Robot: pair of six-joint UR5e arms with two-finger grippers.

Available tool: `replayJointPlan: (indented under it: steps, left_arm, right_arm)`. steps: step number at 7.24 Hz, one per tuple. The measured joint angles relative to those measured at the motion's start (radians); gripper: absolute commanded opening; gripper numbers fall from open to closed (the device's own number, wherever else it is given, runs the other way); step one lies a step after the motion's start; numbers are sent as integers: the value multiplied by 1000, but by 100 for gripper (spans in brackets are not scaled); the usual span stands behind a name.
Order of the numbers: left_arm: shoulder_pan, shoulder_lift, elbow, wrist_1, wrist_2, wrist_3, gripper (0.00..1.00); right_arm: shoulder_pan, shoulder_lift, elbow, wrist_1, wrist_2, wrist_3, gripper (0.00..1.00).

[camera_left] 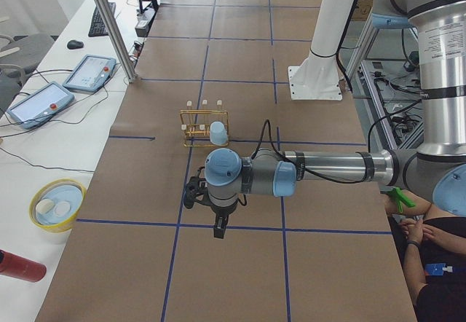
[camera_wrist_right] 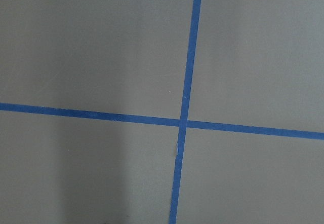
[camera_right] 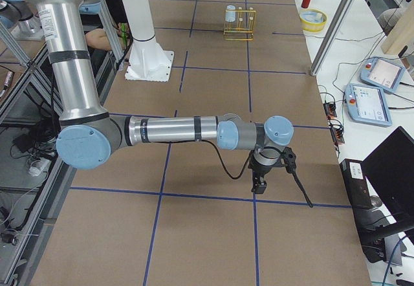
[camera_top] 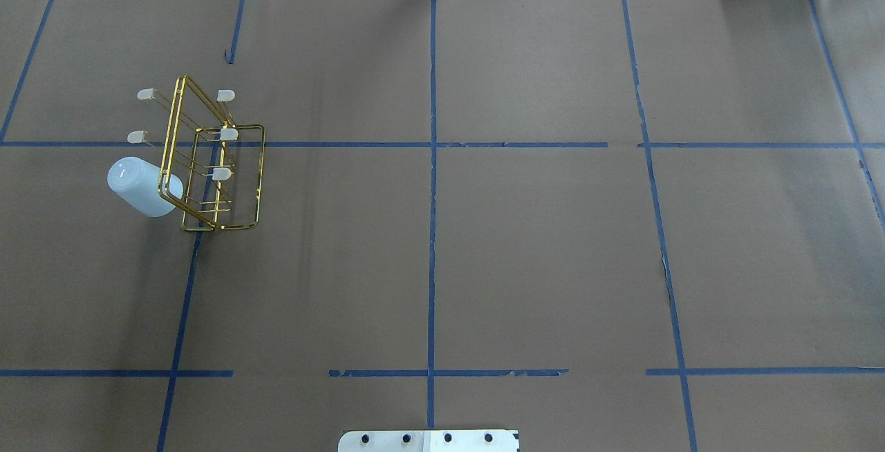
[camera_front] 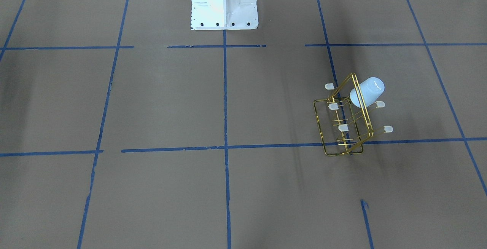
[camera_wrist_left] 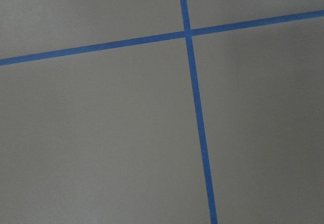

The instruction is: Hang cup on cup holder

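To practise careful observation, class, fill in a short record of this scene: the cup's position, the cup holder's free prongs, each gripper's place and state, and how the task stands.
Cup: tilted, mouth against the frame, apparently over one prong of the cup holder.
Free prongs: five capped tips show bare.
Left gripper: above the table, apart from the holder; open or shut cannot be told.
Right gripper: above the table, far from the holder; open or shut cannot be told.
Task status: cup looks hung.
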Motion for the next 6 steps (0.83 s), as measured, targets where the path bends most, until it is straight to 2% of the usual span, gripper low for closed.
replayJointPlan:
  steps: [6]
  left_arm:
    - [-1,-1,-50,1,1,1,100]
  right_arm:
    - [1,0,0,0,0,0,100]
